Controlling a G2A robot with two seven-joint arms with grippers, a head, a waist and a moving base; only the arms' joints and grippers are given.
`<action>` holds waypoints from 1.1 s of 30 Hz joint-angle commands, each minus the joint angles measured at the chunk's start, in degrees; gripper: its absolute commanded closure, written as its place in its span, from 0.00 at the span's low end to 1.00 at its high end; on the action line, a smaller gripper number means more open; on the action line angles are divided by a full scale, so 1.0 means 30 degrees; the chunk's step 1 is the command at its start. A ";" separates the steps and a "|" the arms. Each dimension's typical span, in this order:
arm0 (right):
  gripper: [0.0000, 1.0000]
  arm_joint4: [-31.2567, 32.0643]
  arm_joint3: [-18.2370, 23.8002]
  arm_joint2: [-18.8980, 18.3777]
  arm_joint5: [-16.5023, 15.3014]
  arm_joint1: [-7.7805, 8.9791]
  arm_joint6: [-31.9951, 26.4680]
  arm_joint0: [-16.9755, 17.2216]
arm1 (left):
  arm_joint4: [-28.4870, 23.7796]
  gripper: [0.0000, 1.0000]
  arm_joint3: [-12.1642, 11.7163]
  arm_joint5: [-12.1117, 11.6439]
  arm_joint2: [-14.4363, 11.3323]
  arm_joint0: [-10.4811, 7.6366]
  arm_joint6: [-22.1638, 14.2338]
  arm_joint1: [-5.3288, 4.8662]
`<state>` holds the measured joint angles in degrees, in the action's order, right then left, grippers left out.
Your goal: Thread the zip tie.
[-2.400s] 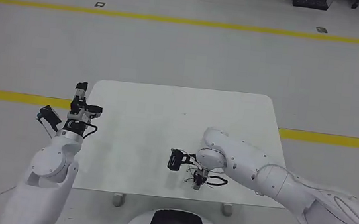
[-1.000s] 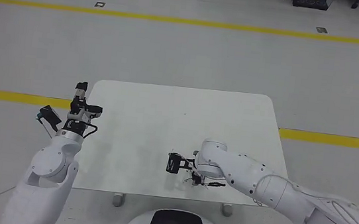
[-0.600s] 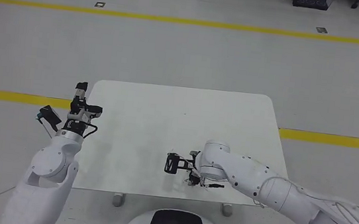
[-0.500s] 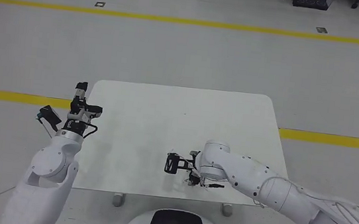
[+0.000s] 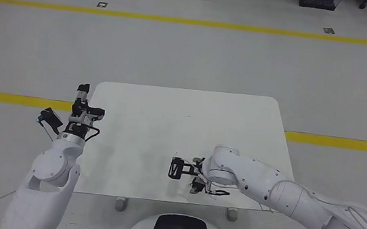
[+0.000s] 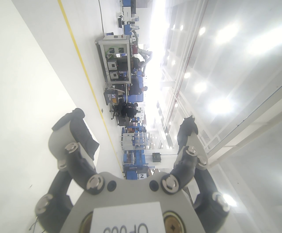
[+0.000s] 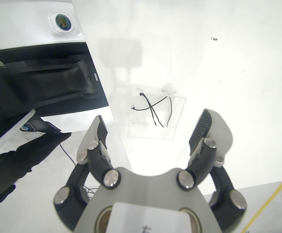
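While the left gripper point(image 6: 132, 115) and right gripper point(image 7: 152, 115) are holding their fingers apart, black zip ties point(image 7: 152, 108) are lying crossed in a clear tray point(image 7: 177, 132) by the surface's point(image 7: 198, 66) front edge

White worktop point(image 5: 170, 113), rounded corners, on pale grey floor point(image 5: 190, 54). Two round feet point(image 5: 121, 204) show under the worktop's near edge. Small dark speck point(image 7: 213, 38) on the worktop surface. Yellow floor line point(image 5: 15, 99) runs out from both sides of the worktop. 2nd yellow line point(image 5: 194, 22) lies parallel, well beyond the worktop. Two small square floor marks point(image 5: 102, 4) sit just past that 2nd line. Dark equipment point(image 5: 317, 0) stands farther off still. Bg, far from the worktop: open-frame cabinet point(image 6: 114, 59) w/ electronics, blue workstations point(image 6: 134, 158), rows of ceiling lights point(image 6: 220, 106).
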<state>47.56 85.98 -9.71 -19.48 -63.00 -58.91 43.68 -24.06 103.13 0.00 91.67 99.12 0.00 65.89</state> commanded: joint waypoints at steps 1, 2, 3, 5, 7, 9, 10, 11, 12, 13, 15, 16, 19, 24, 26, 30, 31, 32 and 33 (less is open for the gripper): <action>0.07 -0.0234 0.0090 -0.0009 0.0000 0.0131 -0.0254 -0.0046 | 0.0000 0.00 0.0000 0.0000 0.0000 0.0000 0.0000 0.0000; 0.27 -0.0315 0.0144 -0.0009 0.0000 0.0184 -0.0353 -0.0073 | 0.0000 0.00 0.0000 0.0000 0.0000 0.0000 0.0000 0.0000; 0.40 -0.0403 0.0212 -0.0009 0.0000 0.0254 -0.0457 -0.0119 | 0.0000 0.00 0.0000 0.0000 0.0000 0.0000 0.0000 0.0000; 0.55 -0.0493 0.0318 -0.0009 0.0000 0.0361 -0.0667 -0.0181 | 0.0000 0.00 0.0000 0.0000 0.0000 0.0000 0.0000 0.0000; 0.59 -0.0520 0.0499 -0.0009 0.0000 0.0474 -0.0894 -0.0204 | 0.0000 0.00 0.0000 0.0000 0.0000 0.0000 0.0000 0.0000; 0.60 -0.0517 0.0579 -0.0009 0.0000 0.0559 -0.1110 -0.0164 | 0.0000 0.00 0.0000 0.0000 0.0000 0.0000 0.0000 0.0000; 0.61 -0.0494 0.0600 -0.0009 0.0000 0.0576 -0.1170 -0.0133 | 0.0000 0.00 0.0000 0.0000 0.0000 0.0000 0.0000 0.0000; 0.60 -0.0421 0.0658 -0.0009 0.0000 0.0578 -0.1195 -0.0086 | 0.0000 0.00 0.0000 0.0000 0.0000 0.0000 0.0000 0.0000; 0.61 -0.0282 0.0713 -0.0009 0.0000 0.0571 -0.1221 -0.0025 | 0.0000 0.00 0.0000 0.0000 0.0000 0.0000 0.0000 0.0000; 0.61 -0.0045 0.0759 -0.0009 0.0000 0.0542 -0.1242 0.0081 | 0.0000 0.00 0.0000 0.0000 0.0000 0.0000 0.0000 0.0000; 0.62 0.0195 0.0679 -0.0009 0.0000 0.0476 -0.1130 0.0221 | 0.0000 0.00 0.0000 0.0000 0.0000 0.0000 0.0000 0.0000; 0.62 0.0288 0.0573 -0.0009 0.0000 0.0438 -0.1044 0.0270 | 0.0000 0.00 0.0000 0.0000 0.0000 0.0000 0.0000 0.0000; 0.65 0.0587 0.0140 -0.0009 0.0000 0.0289 -0.0557 0.0465 | 0.0000 0.00 0.0000 0.0000 0.0000 0.0000 0.0000 0.0000; 0.69 0.0872 -0.0846 -0.0009 0.0000 -0.0006 0.0267 0.0708 | 0.0000 0.00 0.0000 0.0000 0.0000 0.0000 0.0000 0.0000; 0.72 0.0918 -0.1161 -0.0009 0.0000 -0.0142 0.0375 0.0756 | 0.0000 0.00 0.0000 0.0000 0.0000 0.0000 0.0000 0.0000; 0.75 0.0826 -0.1775 -0.0009 0.0000 -0.0487 0.0202 0.0811 | 0.0000 0.00 0.0000 0.0000 0.0000 0.0000 0.0000 0.0000; 0.75 0.0774 -0.1855 -0.0009 0.0000 -0.0563 0.0147 0.0822 | 0.0000 0.00 0.0000 0.0000 0.0000 0.0000 0.0000 0.0000; 0.75 0.0714 -0.1911 -0.0009 0.0000 -0.0635 0.0130 0.0839 | 0.0000 0.00 0.0000 0.0000 0.0000 0.0000 0.0000 0.0000; 0.76 0.0681 -0.1984 -0.0009 0.0000 -0.0701 0.0106 0.0857 | 0.0000 0.00 0.0000 0.0000 0.0000 0.0000 0.0000 0.0000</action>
<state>49.73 80.21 -9.74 -19.48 -64.93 -58.54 46.20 -24.06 103.13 0.00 91.67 99.12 0.00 65.89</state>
